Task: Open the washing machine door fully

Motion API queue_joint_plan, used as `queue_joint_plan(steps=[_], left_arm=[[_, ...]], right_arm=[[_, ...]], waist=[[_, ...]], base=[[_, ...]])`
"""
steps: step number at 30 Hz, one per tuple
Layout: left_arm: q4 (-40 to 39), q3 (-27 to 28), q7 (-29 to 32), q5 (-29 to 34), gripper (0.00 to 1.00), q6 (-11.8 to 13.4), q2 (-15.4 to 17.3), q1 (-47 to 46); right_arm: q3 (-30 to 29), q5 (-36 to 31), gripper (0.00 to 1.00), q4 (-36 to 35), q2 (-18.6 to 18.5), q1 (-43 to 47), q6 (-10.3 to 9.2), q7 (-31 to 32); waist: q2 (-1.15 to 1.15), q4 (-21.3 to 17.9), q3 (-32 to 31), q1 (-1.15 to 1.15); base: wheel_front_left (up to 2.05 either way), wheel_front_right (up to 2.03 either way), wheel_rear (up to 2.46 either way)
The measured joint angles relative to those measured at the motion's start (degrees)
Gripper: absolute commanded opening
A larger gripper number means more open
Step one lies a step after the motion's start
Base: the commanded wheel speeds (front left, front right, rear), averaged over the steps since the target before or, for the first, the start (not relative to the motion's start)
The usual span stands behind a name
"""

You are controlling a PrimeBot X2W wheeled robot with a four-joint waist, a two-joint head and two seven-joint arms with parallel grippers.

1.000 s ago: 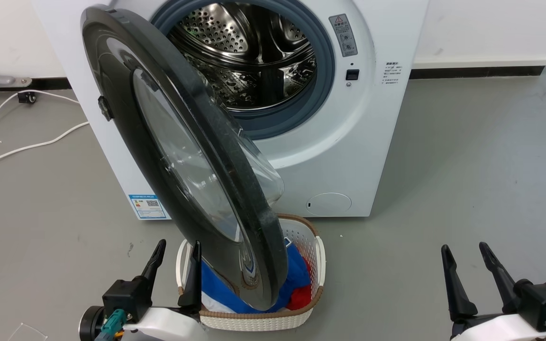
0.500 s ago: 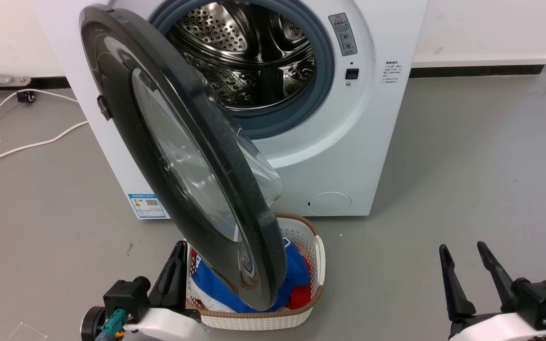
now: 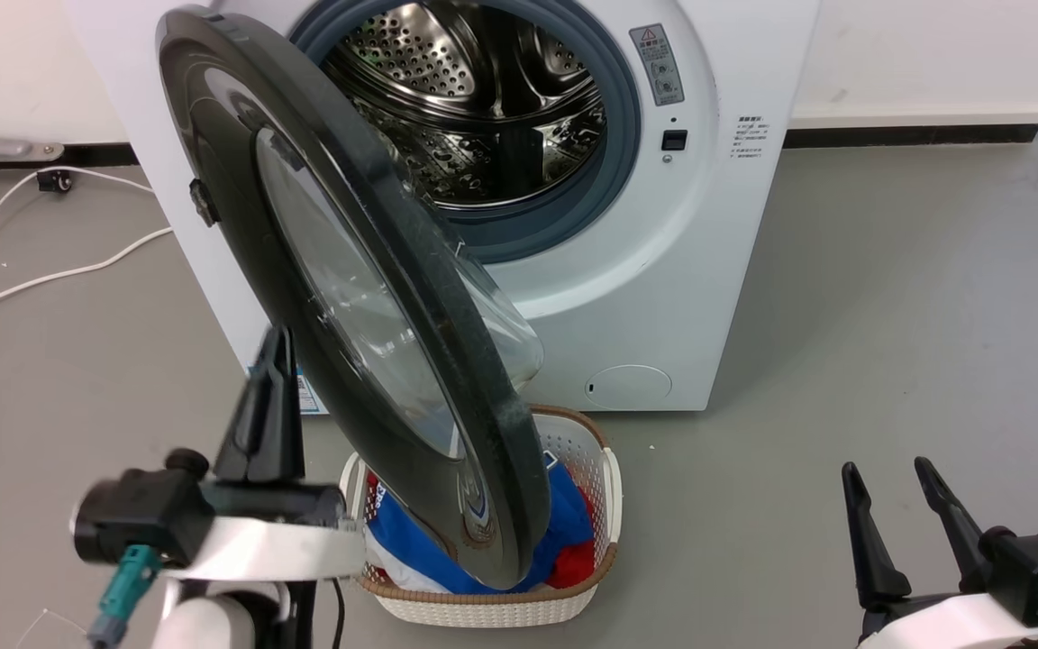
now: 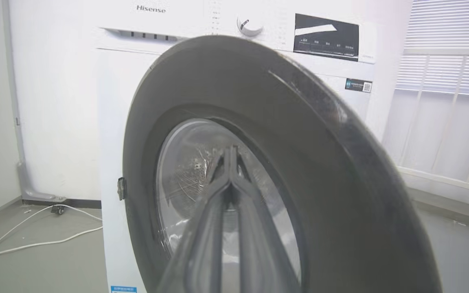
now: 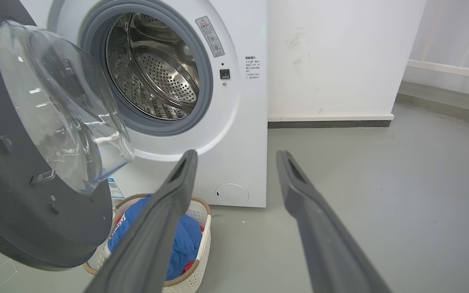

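The washing machine (image 3: 663,270) is a white front-loader with its steel drum (image 3: 483,99) exposed. Its door (image 3: 240,180), a big black disc with a clear glass bowl, hangs about half open from hinges on the left, its lower edge over a basket. My left gripper (image 3: 276,347) is shut and empty, raised beside the door's outer face at the lower left; whether it touches is unclear. In the left wrist view its closed fingers (image 4: 229,152) point at the door (image 4: 299,142) window. My right gripper (image 3: 886,470) rests open at the lower right, well away from the door (image 5: 14,211).
A white woven-rimmed laundry basket (image 3: 483,613) with blue and red clothes stands on the grey floor under the door's edge. A white cable (image 3: 50,275) runs over the floor on the left. A white wall with a dark skirting (image 3: 906,135) stands behind.
My left gripper has shut its fingers and risen from beside the basket up to the door's outer face. The door and the right gripper stay put.
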Motion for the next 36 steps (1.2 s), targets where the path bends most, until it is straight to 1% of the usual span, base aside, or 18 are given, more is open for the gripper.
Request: queue_joint_plan(steps=[5,9,13,16,20,24,28,31,36], left_arm=[[-11.89,-1.81,0.8,0.58,0.0,0.3,-0.18,-2.53],[-18.17,-5.35,2.05,0.83,0.0,-0.86,-0.37,-4.76],[-22.53,-11.11,4.22,0.36,0.0,-2.29,-0.73,-7.01],[-23.65,-16.79,6.47,-0.81,0.0,-3.37,-1.13,-7.19],[-23.18,-24.19,9.35,-3.34,0.0,-4.32,-1.31,-6.89],[-21.07,-31.21,12.81,-5.92,0.0,-4.77,-0.93,-5.03],[-17.04,-36.32,15.57,-8.64,0.0,-4.91,0.07,-2.91],[-12.03,-37.87,17.0,-9.7,0.0,-4.91,0.97,-1.19],[-3.75,-37.18,16.71,-9.57,0.0,-3.67,1.4,-0.55]], right_arm=[[-0.42,0.0,1.0,-0.31,0.0,0.01,0.0,0.08],[-0.79,0.04,1.0,-0.37,0.01,0.02,0.0,0.11],[-0.93,0.04,1.0,-0.35,0.01,0.02,0.0,0.25],[-0.96,0.18,1.0,-0.26,0.01,0.02,0.0,0.27],[-1.03,0.33,1.0,-0.1,0.01,0.02,0.0,0.27],[-1.08,0.31,1.0,0.02,0.02,0.05,0.0,0.31],[-1.04,0.31,1.0,0.1,0.02,0.04,0.0,0.53],[-0.97,0.31,1.0,0.18,0.02,0.04,0.0,0.82],[-0.62,0.3,1.0,0.26,0.02,-0.21,0.0,1.2]], waist=[[0.0,0.58,-0.01,0.0],[0.0,0.83,0.0,0.0],[0.0,0.97,0.03,0.0],[0.0,0.95,0.12,0.0],[0.0,1.01,0.21,0.0],[0.0,1.02,0.31,0.0],[0.0,0.88,0.53,0.0],[0.0,0.67,0.73,0.0],[0.0,0.15,1.44,0.0]], base=[[0.0,0.0,0.0],[0.0,0.0,0.0],[0.0,0.0,0.0],[0.0,0.0,0.0],[0.0,0.0,0.0],[0.0,0.0,0.0],[0.0,0.0,0.0],[0.0,0.0,0.0],[0.0,0.0,0.0]])
